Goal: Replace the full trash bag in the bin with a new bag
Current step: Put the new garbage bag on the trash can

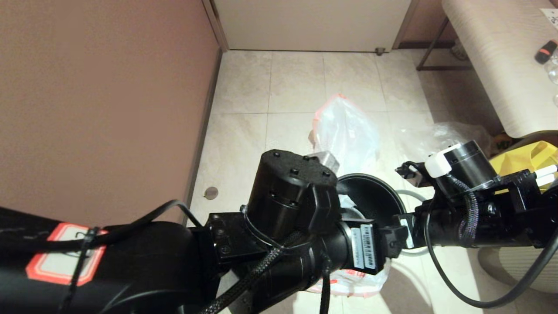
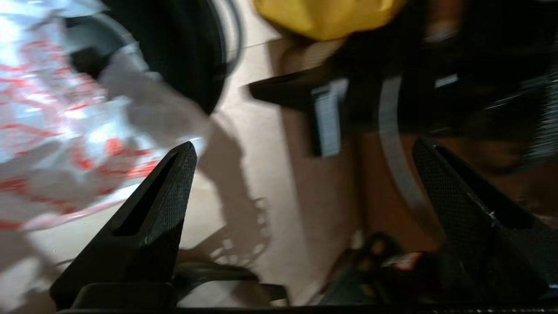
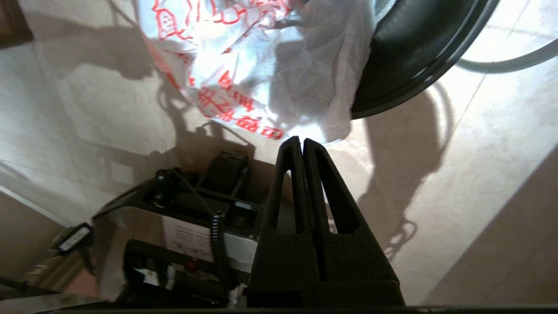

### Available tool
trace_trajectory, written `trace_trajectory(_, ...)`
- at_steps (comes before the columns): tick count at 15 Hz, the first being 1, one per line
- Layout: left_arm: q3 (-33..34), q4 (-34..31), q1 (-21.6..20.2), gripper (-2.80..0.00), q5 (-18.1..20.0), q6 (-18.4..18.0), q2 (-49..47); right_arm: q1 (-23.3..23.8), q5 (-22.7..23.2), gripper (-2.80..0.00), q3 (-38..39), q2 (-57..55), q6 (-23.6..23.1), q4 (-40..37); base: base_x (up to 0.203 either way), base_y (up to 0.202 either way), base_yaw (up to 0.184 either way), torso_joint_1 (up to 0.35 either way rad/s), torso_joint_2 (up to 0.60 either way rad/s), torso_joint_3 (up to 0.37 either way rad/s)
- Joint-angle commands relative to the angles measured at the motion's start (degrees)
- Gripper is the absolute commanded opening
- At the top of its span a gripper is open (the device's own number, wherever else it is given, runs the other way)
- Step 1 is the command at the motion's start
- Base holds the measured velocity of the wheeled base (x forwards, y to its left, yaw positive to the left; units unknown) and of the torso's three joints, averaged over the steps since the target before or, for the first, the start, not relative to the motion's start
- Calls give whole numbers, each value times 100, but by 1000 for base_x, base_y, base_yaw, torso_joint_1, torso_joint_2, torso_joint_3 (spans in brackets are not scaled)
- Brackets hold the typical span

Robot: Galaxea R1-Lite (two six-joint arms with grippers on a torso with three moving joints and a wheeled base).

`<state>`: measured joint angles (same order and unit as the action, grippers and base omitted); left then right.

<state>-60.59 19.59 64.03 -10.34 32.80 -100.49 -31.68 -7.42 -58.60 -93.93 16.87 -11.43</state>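
The black bin (image 1: 370,196) stands on the tiled floor between my two arms. The new bag (image 3: 244,65), white with red print, spills out of the bin's (image 3: 414,48) mouth toward me. My right gripper (image 3: 302,141) is shut, its tips clear of that bag's lower edge. My left gripper (image 2: 305,148) is wide open beside the new bag (image 2: 52,131), with floor and my right gripper showing between its fingers (image 2: 170,183). The grey ring (image 3: 505,65) lies on the floor by the bin. The full trash bag (image 1: 348,131) stands just beyond the bin.
A clear plastic bag (image 1: 440,135) and a yellow tote (image 1: 527,159) lie to the right, under a wooden bench (image 1: 501,56). A brown wall (image 1: 109,109) runs along the left. My own base (image 3: 174,226) is close behind the right gripper.
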Motion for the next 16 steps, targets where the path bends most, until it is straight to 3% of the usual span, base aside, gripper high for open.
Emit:
trace_trajectory(1, -362, 5, 246, 0, -5, 214, 58, -106, -23, -280, -1, -8, 252, 3, 0, 0, 0, 0, 0, 0)
trace_trajectory(4, -1078, -394, 343, 0, -214, 148, -99, -110, -183, -280, -96, 15, 546, -2, 0, 0, 0, 0, 0, 0)
trace_trajectory(6, -1674, -1559, 362, 0, -279, 137, -86, -119, -171, -280, 99, 88, 540, 227, 0, 0, 0, 0, 0, 0)
trace_trajectory(8, -2190, -2189, 459, 0, -335, 428, -70, -83, 125, -280, 335, 154, 526, 1023, 0, 0, 0, 0, 0, 0)
trace_trajectory(11, -2358, -2262, 616, 0, -353, 526, -133, 44, 232, -280, 949, 205, 374, 2421, 0, 0, 0, 0, 0, 0)
trace_trajectory(12, -2387, -2266, 628, 0, -346, 638, -138, 57, 257, -280, 1077, 280, 357, 2572, 0, 0, 0, 0, 0, 0)
trace_trajectory(14, -2282, -2303, 625, 0, -400, 676, -160, 82, 176, -280, 1050, 411, 177, 1826, 0, 0, 0, 0, 0, 0)
trace_trajectory(16, -2083, -2338, 280, 0, -687, 662, -161, 185, 30, -280, 1127, 420, 153, 1587, 0, 0, 0, 0, 0, 0)
